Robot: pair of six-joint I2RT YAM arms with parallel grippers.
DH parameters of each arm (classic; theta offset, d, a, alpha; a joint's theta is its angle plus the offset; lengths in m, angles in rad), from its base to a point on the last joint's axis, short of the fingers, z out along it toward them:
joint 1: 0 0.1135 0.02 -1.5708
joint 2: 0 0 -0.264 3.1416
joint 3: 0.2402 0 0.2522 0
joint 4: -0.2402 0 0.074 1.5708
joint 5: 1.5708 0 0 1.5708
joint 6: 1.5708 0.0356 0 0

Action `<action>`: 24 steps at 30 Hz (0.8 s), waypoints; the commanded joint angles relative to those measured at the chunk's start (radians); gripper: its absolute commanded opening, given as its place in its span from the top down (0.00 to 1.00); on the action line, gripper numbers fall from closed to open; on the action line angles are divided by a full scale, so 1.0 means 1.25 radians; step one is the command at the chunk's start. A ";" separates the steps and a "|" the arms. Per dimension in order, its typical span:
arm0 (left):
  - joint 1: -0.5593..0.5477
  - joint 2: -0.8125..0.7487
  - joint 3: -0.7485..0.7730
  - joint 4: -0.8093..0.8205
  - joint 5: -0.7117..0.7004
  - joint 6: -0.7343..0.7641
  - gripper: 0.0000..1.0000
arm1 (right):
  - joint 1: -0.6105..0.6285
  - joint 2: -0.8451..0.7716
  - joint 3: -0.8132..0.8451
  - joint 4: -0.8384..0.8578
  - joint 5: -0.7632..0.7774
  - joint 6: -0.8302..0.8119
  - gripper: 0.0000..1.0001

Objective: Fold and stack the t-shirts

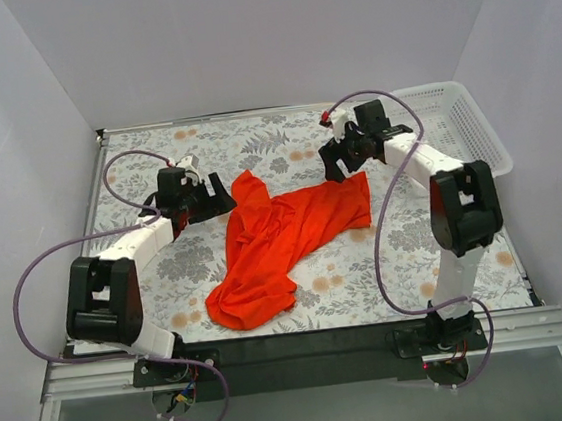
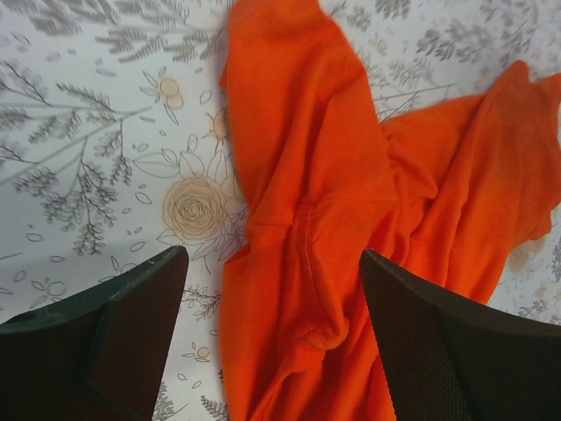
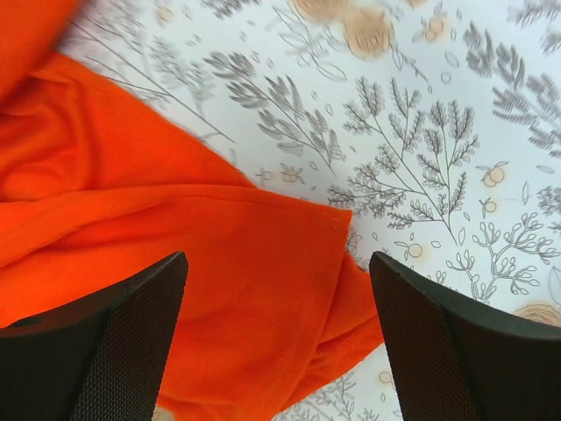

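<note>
T-shirt (image 1: pixel 282 239): one, plain orange-red. We are finding it lying crumpled and unfolded in the middle of the table (image 1: pixel 155 163). Its bunched end is reaching toward the near edge, and a flatter part is spreading toward the far right.

Left gripper (image 2: pixel 273 263): it is hanging over the T-shirt's left side, above a stitched seam. Its fingers are wide apart and holding nothing. We cannot tell whether they are touching the fabric.

Right gripper (image 3: pixel 279 263): it is hovering over a corner of the T-shirt's far right edge. Its fingers are likewise spread, with nothing between them.

Basket (image 1: pixel 458 121): white mesh, sitting at the far right corner, well apart from the T-shirt.

Risks, as we are judging them:
- The cloth is twisted and overlapping itself, so a pinch on the left may be catching two layers, and pulling would then drag a bundle instead of opening it.
- On the right the edge is lying thin and flat, so closing fingers may be sliding off it or grabbing only a scrap that slips out under tension.

Markings: we are reading no brand, label or writing anywhere. The table cover is showing only grey leaves and pale flowers.
</note>
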 commanded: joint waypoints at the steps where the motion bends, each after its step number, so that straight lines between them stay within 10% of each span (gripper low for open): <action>1: -0.031 0.006 0.052 -0.016 0.020 -0.017 0.27 | -0.020 0.057 0.074 -0.003 0.076 -0.001 0.25; 9: -0.061 0.098 0.052 -0.033 -0.020 -0.006 0.33 | -0.035 0.177 0.145 -0.048 0.051 0.016 0.33; 19: -0.062 0.113 0.076 -0.048 -0.059 0.002 0.87 | -0.035 0.221 0.151 -0.076 -0.024 0.018 0.43; 24: -0.057 0.094 0.080 -0.039 -0.125 0.004 1.00 | -0.034 0.234 0.156 -0.087 -0.033 0.011 0.71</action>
